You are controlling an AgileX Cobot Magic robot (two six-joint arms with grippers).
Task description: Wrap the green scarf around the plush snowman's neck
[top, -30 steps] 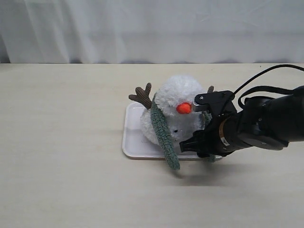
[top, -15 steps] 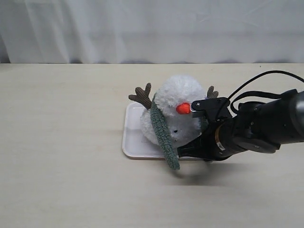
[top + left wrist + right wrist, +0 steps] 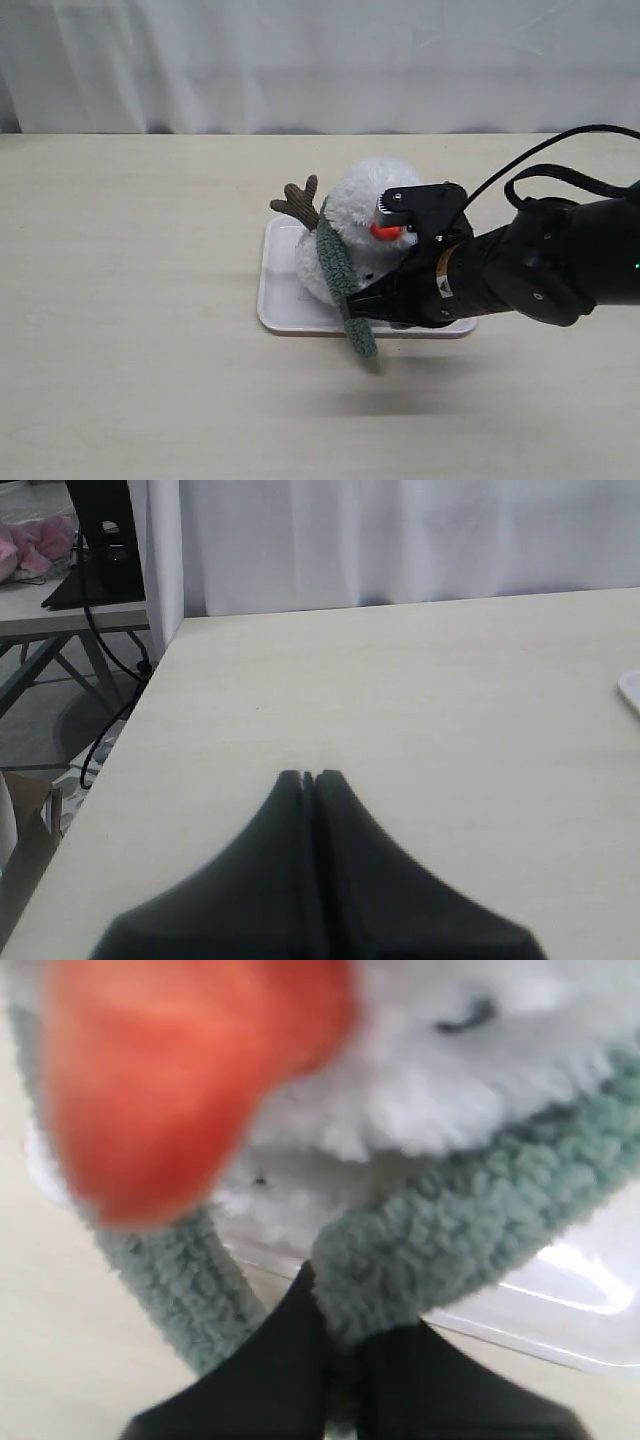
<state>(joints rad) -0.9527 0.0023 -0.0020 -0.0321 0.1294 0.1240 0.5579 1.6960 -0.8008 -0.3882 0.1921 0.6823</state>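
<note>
Exterior: snowman (image 3: pixel 362 198) sits on a white tray (image 3: pixel 272 298) mid-table (image 3: pixel 140 320), nose (image 3: pixel 384 232) pointing toward 4 o'clock. One brown twig arm (image 3: pixel 298 200) sticks out at 10 o'clock from the head. Scarf (image 3: pixel 333 262) runs from the snowman's 9 o'clock side down across its front toward 5 o'clock, with the end past the tray's front rim. Can't tell whether that end touches the table. The right arm enters from 3 o'clock and reaches across the snowman's front. Right claw (image 3: pixel 360 306) is low at the tray's front rim, on the scarf's lower part. The arm hides the snowman's 3 o'clock side, so the scarf's other half isn't readable here. Left arm is not in this view.

Left wrist: left claw (image 3: pixel 308 778) has its fingers together with nothing between them. It hangs over bare table, well apart from the toy. A sliver of the tray shows at the frame edge. White curtain (image 3: pixel 400 530) hangs behind the table.

Right wrist: very close in, with the nose a big orange blur. Right claw (image 3: pixel 345 1348) is clamped on the scarf (image 3: pixel 480 1190), fleece bunched between the black fingers (image 3: pixel 300 1305). Two scarf runs meet at the pinch. White plush lies just behind them, and the tray's glossy rim is just beside the fingers.
</note>
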